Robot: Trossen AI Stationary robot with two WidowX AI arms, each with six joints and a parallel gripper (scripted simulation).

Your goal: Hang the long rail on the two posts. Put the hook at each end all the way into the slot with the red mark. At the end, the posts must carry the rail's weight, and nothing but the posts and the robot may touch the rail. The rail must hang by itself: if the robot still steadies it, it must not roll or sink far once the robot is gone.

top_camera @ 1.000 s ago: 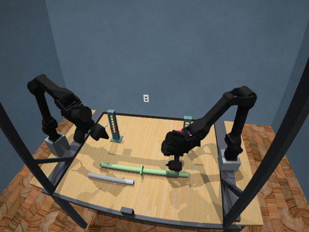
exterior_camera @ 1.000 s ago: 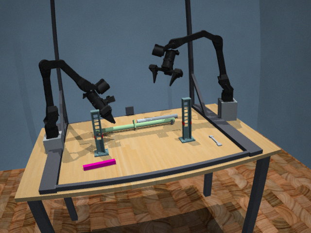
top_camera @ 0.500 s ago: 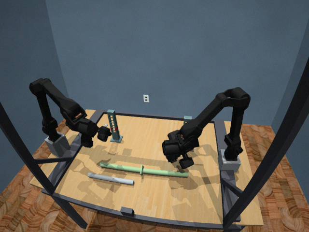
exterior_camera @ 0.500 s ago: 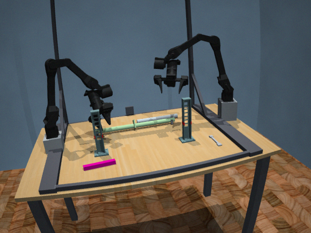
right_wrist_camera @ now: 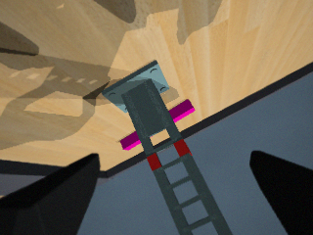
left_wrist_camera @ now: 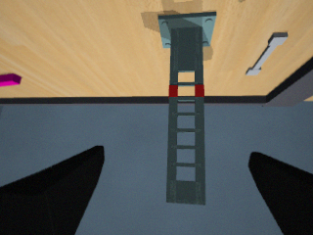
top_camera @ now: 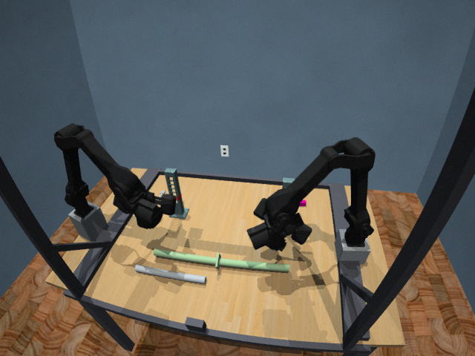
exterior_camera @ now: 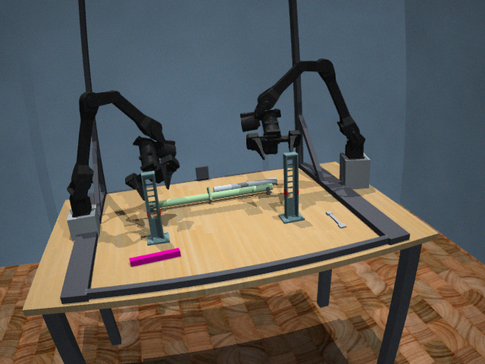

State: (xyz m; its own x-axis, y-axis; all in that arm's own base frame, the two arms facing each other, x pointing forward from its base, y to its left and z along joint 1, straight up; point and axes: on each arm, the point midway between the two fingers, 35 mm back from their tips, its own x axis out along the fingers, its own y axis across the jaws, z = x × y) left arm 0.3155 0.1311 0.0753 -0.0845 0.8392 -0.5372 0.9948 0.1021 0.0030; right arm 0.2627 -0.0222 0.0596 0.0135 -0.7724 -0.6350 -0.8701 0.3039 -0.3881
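The long green rail point(top_camera: 221, 261) lies flat on the table, and it also shows in the exterior view point(exterior_camera: 213, 194). Two teal ladder-like posts stand upright, each with a red mark low down: one post point(exterior_camera: 290, 186) and the other post point(exterior_camera: 153, 209). My left gripper point(exterior_camera: 273, 149) is open and empty, high beside the top of the first post point(left_wrist_camera: 186, 122), whose red mark point(left_wrist_camera: 186, 91) shows in the left wrist view. My right gripper point(exterior_camera: 151, 180) point(right_wrist_camera: 175, 159) is open and empty at the top of the second post. Both grippers are well apart from the rail.
A shorter grey rod point(top_camera: 170, 274) lies next to the rail. A magenta bar point(exterior_camera: 154, 256) lies near the second post's base. A small grey handle point(exterior_camera: 336, 219) lies by the first post. A dark frame borders the table, with a small dark block point(top_camera: 195, 324) on it.
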